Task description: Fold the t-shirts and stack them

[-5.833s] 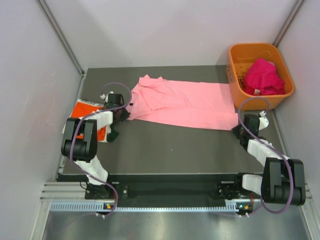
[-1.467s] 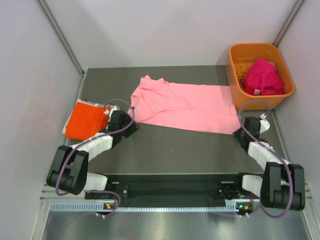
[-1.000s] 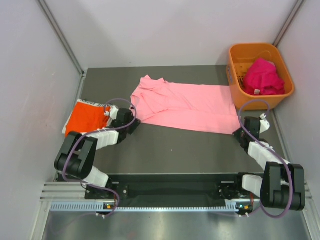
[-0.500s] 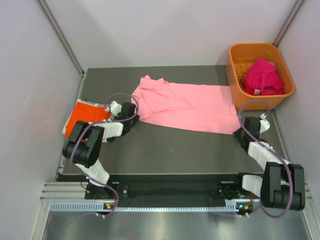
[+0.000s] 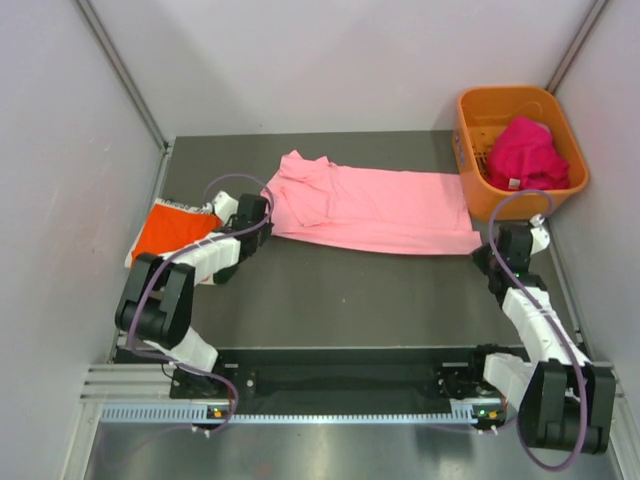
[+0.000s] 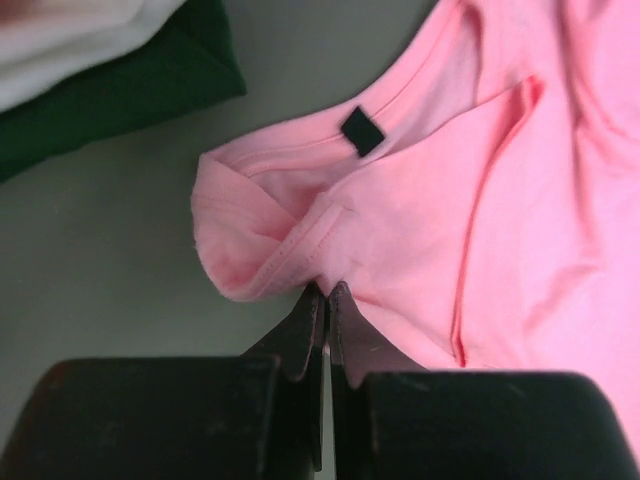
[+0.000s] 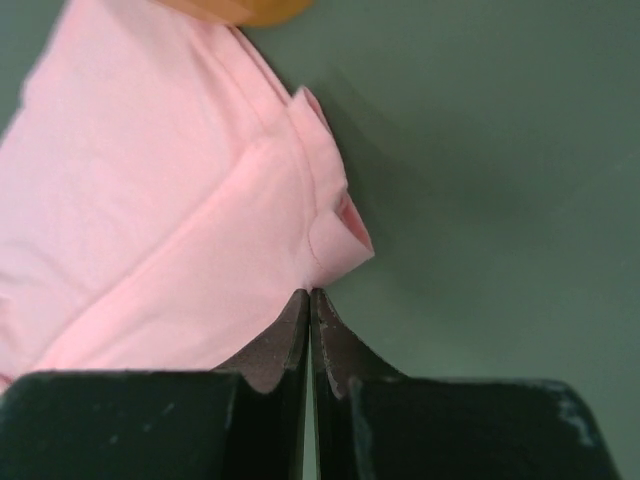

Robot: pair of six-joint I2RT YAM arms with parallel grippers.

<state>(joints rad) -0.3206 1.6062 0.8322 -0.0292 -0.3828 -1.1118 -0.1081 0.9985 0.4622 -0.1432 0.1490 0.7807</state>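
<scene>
At 2 near corners of pink shirt, barely clamped by left gripper and right gripper; could slip free once lifted.

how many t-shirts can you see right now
5 at least: pink shirt spread mid-table; orange shirt, white shirt and dark green shirt stacked at the left edge; magenta bundle in the basket, which may hide more.

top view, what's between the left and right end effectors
The pink t-shirt, laid out from the left end effector to the right end effector, both shut on it; seen in the top view.
</scene>
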